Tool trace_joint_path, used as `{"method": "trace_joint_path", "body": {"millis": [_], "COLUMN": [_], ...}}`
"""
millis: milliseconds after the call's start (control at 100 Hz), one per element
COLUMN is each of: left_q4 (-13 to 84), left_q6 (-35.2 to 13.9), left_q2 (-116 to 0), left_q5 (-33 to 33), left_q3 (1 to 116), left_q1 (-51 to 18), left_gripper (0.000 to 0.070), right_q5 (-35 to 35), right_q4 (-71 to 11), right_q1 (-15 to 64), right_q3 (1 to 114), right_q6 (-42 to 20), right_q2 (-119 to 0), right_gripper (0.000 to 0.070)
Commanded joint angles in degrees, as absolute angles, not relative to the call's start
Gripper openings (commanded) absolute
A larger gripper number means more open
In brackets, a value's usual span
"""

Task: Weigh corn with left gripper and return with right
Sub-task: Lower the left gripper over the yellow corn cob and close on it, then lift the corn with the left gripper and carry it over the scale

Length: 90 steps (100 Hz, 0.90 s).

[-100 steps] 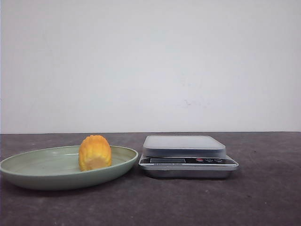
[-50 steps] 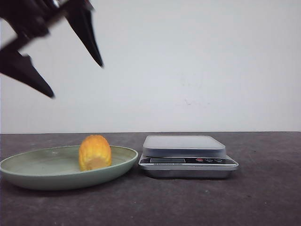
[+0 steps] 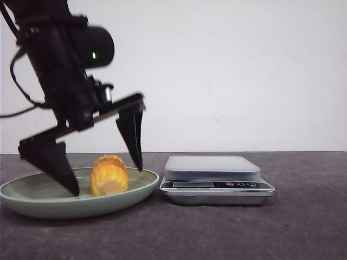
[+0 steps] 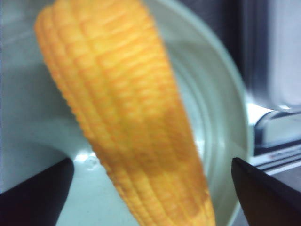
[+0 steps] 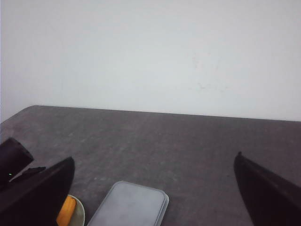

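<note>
Corn (image 3: pixel 110 175) sitting in the green plate (image 3: pixel 32 201), left of the scale (image 3: pixel 216 179), nothing gripping it yet. Big change from a second ago: left arm still up high then, now left gripper (image 3: pixel 103 176) dropped right down around the cob, jaws spread wide, one finger each side, not squeezing. So looks like the pick-up for weighing is about to start. Scale platform bare and just beside the plate rim, nothing blocking the short hop over. Right gripper (image 5: pixel 153 188) hanging back above the table, jaws also spread, holding nothing.
</note>
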<state>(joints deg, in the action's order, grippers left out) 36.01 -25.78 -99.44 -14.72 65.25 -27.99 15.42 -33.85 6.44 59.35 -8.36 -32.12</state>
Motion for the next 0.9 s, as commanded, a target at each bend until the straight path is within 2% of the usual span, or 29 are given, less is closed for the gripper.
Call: {"method": "trace_joint_path", "body": {"millis": [0,50,60,100,140,370,560,630,770,890], "left_q4": [36.07,36.25,36.29,36.4,36.51,36.51,35.77,33.71,26.48,21.56], "left_q6": [-26.37,-25.67,-25.45,-24.84,-24.34,-22.11,-21.28,-19.66,-19.55,-21.52], "left_q2": [-100.73,-100.68,-100.6,-100.18,-99.7,-91.22,-81.87,-78.96,-75.0,-73.93], "left_q5": [-14.41,-14.66,-14.72,-14.94,-15.16,-15.49,-15.75,-17.23,-18.04,-18.06], "left_q3": [65.84,65.84,65.84,65.87,66.02,68.64,75.75,78.61,82.78,84.55], "left_q1": [-28.25,-28.27,-28.27,-28.25,-28.25,-28.08,-28.12,-28.21,-28.32,-28.32], "left_gripper": [0.0384,0.0044,0.0,0.0029,0.0004,0.0004,0.0004,0.0004,0.0004,0.0004], "right_q5": [15.59,15.55,15.53,15.35,15.35,14.96,14.98,14.98,14.98,15.0], "right_q4": [-33.56,-33.54,-33.54,-33.54,-33.54,-33.54,-33.54,-33.54,-33.52,-33.54], "right_q1": [6.74,6.9,6.9,7.07,7.18,7.38,7.38,7.38,7.38,7.38], "right_q3": [60.1,60.1,60.1,60.1,60.1,60.1,60.1,60.1,60.1,60.1], "right_q6": [-8.05,-7.86,-7.86,-7.57,-7.2,-7.03,-7.03,-7.07,-7.09,-7.11], "right_q2": [-32.47,-32.47,-32.47,-32.47,-32.47,-32.47,-32.47,-32.47,-32.47,-32.47], "right_gripper": [0.0696,0.0696,0.0696,0.0696,0.0696,0.0696,0.0696,0.0696,0.0696,0.0696]}}
